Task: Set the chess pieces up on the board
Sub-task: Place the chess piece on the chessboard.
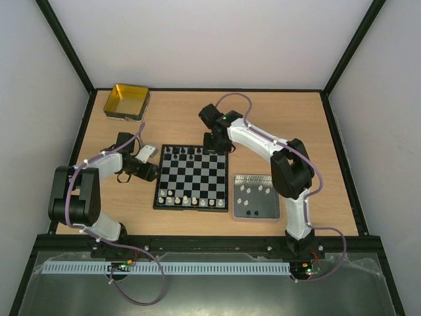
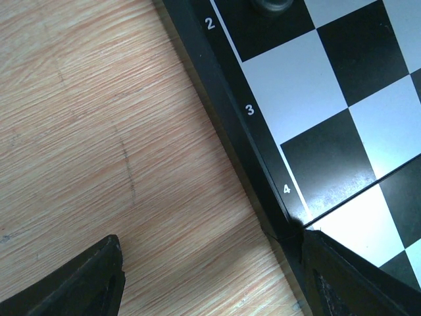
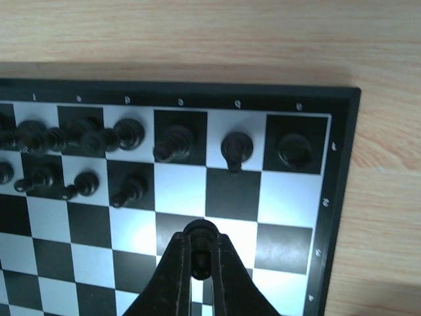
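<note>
While the right end effector (image 3: 199,257) is clamped on a black piece (image 3: 199,232) over the upper right part of the board (image 1: 193,178), the left end effector (image 2: 210,263) sits with fingers apart at the board's left border, one finger over the surface (image 2: 99,131). Other black pieces (image 3: 125,135) line the top rows, white pieces (image 1: 187,199) the bottom row; more lie in the tray (image 1: 255,196) at lower right.

Tabletop: light wooden table (image 1: 276,125) with a fine grain.
Tin: open yellow square metal tin (image 1: 128,117), at the table's far left corner.
Tray: plain grey rectangular tray (image 1: 266,205), flat on the near right part.
Walls: white panels (image 1: 210,39) on three sides, edged by black frame bars (image 1: 69,56).
Front: white slotted strip (image 1: 164,268) along the near edge.
</note>
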Controlling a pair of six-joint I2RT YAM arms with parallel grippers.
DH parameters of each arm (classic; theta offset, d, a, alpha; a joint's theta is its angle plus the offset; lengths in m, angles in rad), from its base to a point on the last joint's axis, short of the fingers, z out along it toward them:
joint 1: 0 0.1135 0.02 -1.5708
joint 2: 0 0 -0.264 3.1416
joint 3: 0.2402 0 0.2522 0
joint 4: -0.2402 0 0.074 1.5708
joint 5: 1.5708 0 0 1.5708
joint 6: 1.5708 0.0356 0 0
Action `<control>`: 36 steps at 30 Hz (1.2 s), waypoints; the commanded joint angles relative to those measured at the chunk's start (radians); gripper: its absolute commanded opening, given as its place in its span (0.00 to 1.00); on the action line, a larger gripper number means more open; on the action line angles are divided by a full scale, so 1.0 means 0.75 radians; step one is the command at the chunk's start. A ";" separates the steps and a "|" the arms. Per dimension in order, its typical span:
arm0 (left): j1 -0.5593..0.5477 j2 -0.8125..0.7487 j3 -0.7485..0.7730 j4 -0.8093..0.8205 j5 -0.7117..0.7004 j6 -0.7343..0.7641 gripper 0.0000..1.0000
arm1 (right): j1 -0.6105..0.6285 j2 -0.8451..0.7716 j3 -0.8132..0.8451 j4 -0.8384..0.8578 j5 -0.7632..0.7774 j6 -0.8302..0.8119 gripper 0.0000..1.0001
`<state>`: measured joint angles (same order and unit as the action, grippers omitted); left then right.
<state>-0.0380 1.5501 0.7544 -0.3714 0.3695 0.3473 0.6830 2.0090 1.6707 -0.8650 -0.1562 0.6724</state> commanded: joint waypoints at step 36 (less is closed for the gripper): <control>0.020 -0.032 -0.012 0.013 -0.024 0.003 0.73 | 0.038 0.260 0.209 -0.074 -0.017 -0.043 0.06</control>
<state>-0.0330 1.5497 0.7544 -0.3565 0.3698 0.3473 0.7067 2.1975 1.8053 -0.8932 -0.1822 0.6537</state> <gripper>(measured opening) 0.733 0.054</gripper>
